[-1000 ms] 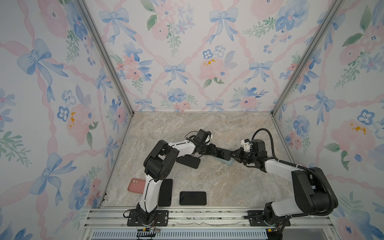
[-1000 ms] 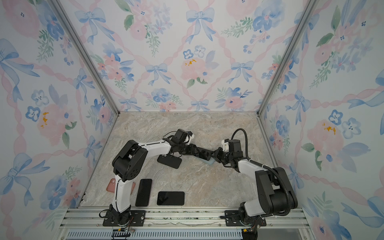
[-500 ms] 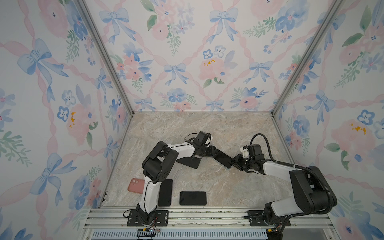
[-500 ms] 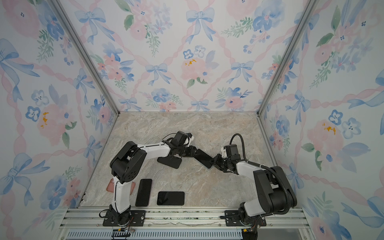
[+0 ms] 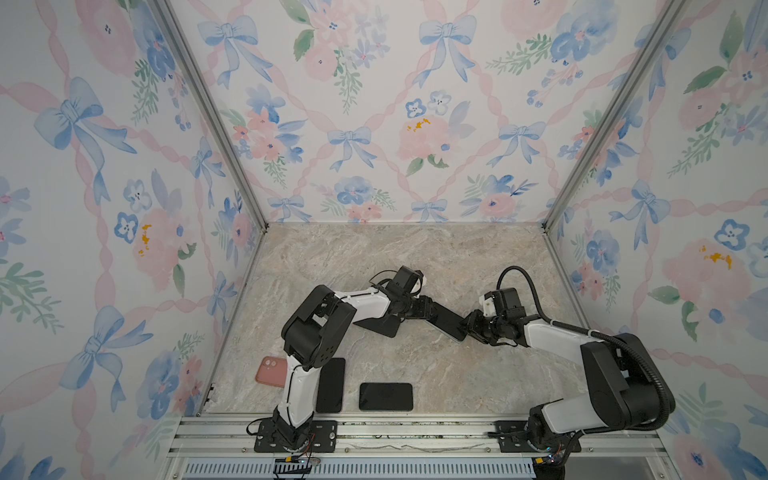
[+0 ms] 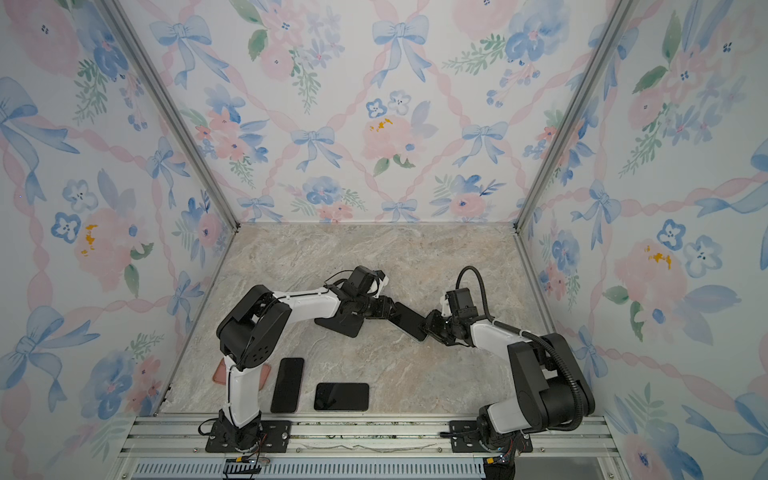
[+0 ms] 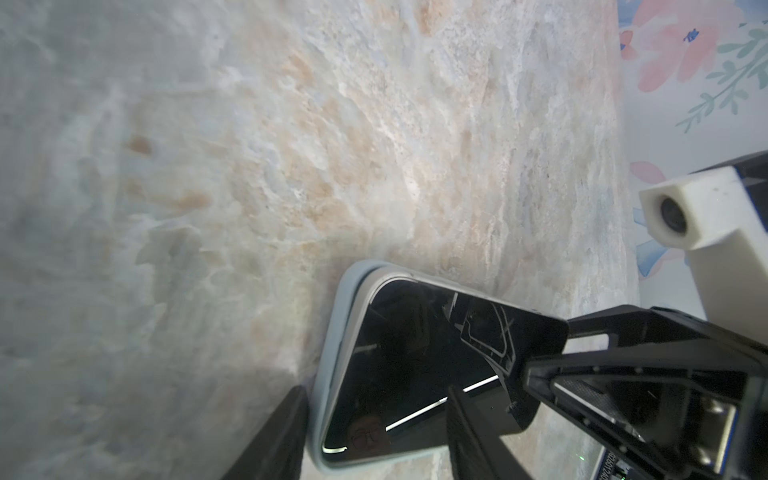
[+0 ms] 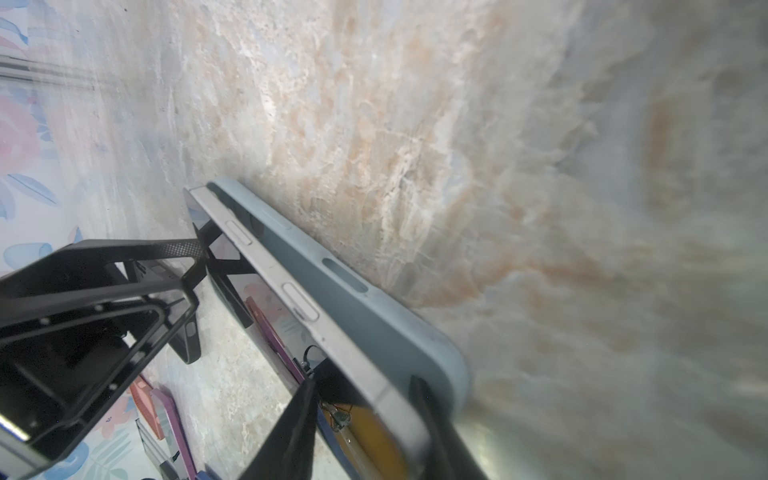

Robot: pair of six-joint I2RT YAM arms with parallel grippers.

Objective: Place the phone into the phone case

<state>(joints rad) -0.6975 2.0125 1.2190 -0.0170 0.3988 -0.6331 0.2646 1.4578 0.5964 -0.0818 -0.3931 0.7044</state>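
Spare black phones (image 5: 385, 397) and a pink case (image 5: 272, 371) lie near the front edge. Mid-table is the phone (image 8: 270, 268), black screen, silver rim, partly seated in the pale blue case (image 8: 374, 328). Left gripper (image 5: 432, 312) is part open at one end. Right gripper (image 5: 467, 328) has its jaws astride the other end, grip unclear. Beige marble table (image 5: 415, 257), floral bow wallpaper (image 5: 374, 104) behind.

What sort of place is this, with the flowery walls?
Probably a robot test booth, not a home: two arms bolted to a metal rail, flowery panels boxing a marble-look tabletop, phones laid out.
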